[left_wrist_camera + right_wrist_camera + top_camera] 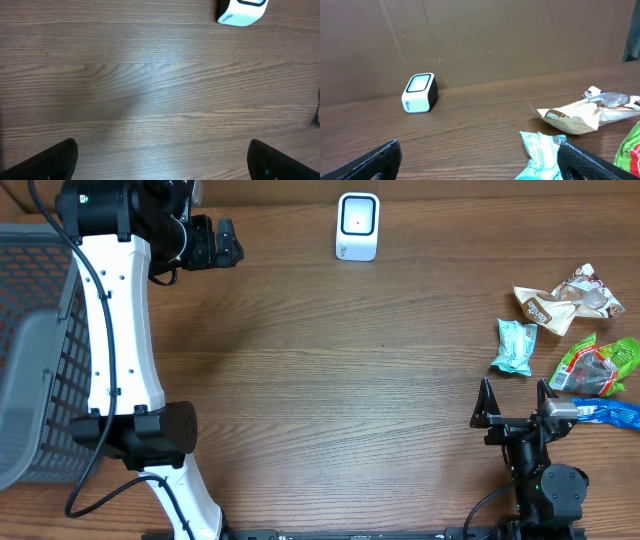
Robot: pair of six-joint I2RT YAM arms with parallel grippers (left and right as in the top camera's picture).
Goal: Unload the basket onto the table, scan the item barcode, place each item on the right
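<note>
Both of my grippers were released, and neither held anything.

From overhead, my left gripper (232,243) hung over the far left of the table (330,400), near a grey basket (40,360) at that edge. The scanner (358,225) sat at the far middle. My right gripper (514,388) waited at the near right with its jaws apart. The items lay in a loose group just beyond it: a teal packet (515,346), a tan wrapper (560,302), a green packet (598,367) and a blue packet (610,413). None was yet anywhere near the scanner.

My left wrist camera saw bare wood between the spread fingers of the left gripper (165,162), with the scanner (241,11) at the top edge.

My right wrist camera looked past the right gripper (480,160) at the teal packet (540,150), which lay closest. The tan wrapper (580,112) was behind it, the green packet (630,150) sat at the right edge, and the scanner (420,93) stood well apart.

I judged the teal packet the likeliest pick. It looked light, soft and crinkly, probably slick film that would buckle under a squeeze. I thought it best to pinch it at a crimped end seam, so the printed face would stay flat and uncovered. I could see where its barcode was.
</note>
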